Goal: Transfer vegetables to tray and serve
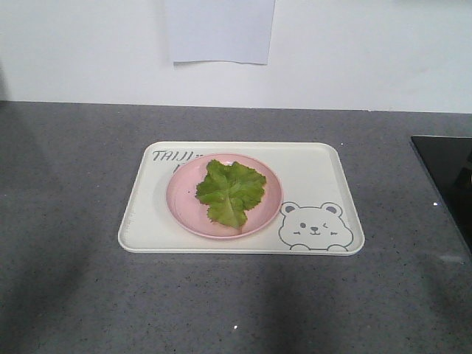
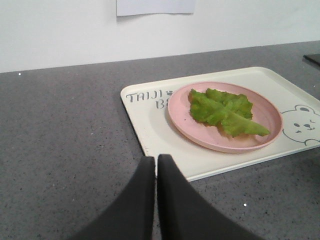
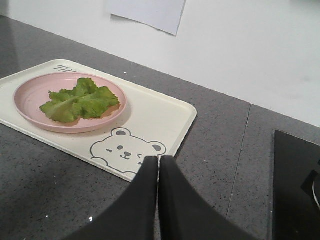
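Observation:
The vegetables, one green crinkly lettuce leaf (image 1: 230, 192) (image 2: 224, 110) (image 3: 80, 103), lie on a round pink plate (image 1: 183, 205) (image 2: 260, 135) (image 3: 30, 95). The plate stands on the cream tray (image 1: 317, 173) (image 2: 150, 125) (image 3: 160, 112) with the bear drawing. My left gripper (image 2: 155, 159) is shut and empty, held up well short of the tray. Shut and empty too, my right gripper (image 3: 158, 159) is also held up well short of the tray. Neither gripper shows in the front view.
The tray rests on a grey speckled counter (image 1: 74, 295). A black hob panel (image 1: 450, 177) (image 3: 295, 185) lies at the right. A white wall with a taped sheet of paper (image 1: 220, 31) runs along the back.

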Controlling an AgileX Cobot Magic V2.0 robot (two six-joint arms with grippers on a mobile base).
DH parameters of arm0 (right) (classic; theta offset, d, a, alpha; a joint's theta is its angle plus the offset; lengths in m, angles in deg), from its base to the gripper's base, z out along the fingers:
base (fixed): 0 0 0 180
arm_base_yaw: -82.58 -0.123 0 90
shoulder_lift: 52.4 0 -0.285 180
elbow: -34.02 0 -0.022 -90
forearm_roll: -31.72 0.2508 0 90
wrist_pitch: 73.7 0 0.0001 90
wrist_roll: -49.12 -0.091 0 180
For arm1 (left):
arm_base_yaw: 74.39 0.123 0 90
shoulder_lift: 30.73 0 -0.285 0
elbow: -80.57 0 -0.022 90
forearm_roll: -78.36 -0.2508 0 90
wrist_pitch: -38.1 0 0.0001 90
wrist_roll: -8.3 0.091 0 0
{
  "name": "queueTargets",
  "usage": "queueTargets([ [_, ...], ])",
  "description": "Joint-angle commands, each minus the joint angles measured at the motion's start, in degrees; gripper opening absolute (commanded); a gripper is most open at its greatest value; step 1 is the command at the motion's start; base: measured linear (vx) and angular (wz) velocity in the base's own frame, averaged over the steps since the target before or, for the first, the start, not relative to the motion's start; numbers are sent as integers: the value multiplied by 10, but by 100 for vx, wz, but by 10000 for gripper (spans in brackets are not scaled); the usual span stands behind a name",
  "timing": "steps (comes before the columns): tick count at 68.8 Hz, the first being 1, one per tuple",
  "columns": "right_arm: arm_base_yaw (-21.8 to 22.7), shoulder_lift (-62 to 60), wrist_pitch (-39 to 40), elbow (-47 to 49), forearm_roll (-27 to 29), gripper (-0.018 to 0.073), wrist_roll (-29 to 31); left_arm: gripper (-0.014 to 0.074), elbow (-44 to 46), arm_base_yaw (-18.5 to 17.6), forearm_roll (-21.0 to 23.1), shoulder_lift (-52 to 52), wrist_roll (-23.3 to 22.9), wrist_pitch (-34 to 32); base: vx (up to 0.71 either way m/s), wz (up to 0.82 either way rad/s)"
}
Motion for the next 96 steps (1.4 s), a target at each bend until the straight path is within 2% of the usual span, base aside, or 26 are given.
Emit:
queueTargets([
  [1,2,6,41,14,7,-6,-1,-7,15,-4,5,-1,-4,-55,0,0],
  [45,2,6,41,14,7,-6,-1,-6,15,-4,4,-1,-3,-55,0,0],
  [50,2,6,41,14,7,-6,-1,-6,15,-4,-24,-1,12,-54,0,0],
  [56,2,6,40,14,7,-6,-1,-6,-1,-1,-55,8,9,-68,0,0],
  [59,2,6,40,14,7,-6,-1,-6,-16,7,-66,17,1,-88,0,0],
  [73,2,6,40,14,7,-6,-1,-6,-149,77,-65,86,-24,-198,0,0],
  [81,2,6,40,14,7,-6,-1,-6,-217,112,-48,140,-33,-246,0,0],
  [91,2,6,40,14,7,-6,-1,-6,-282,148,-40,218,-66,-254,0,0],
  [96,2,6,40,14,7,-6,-1,-6,-280,162,-42,250,-69,-198,0,0],
])
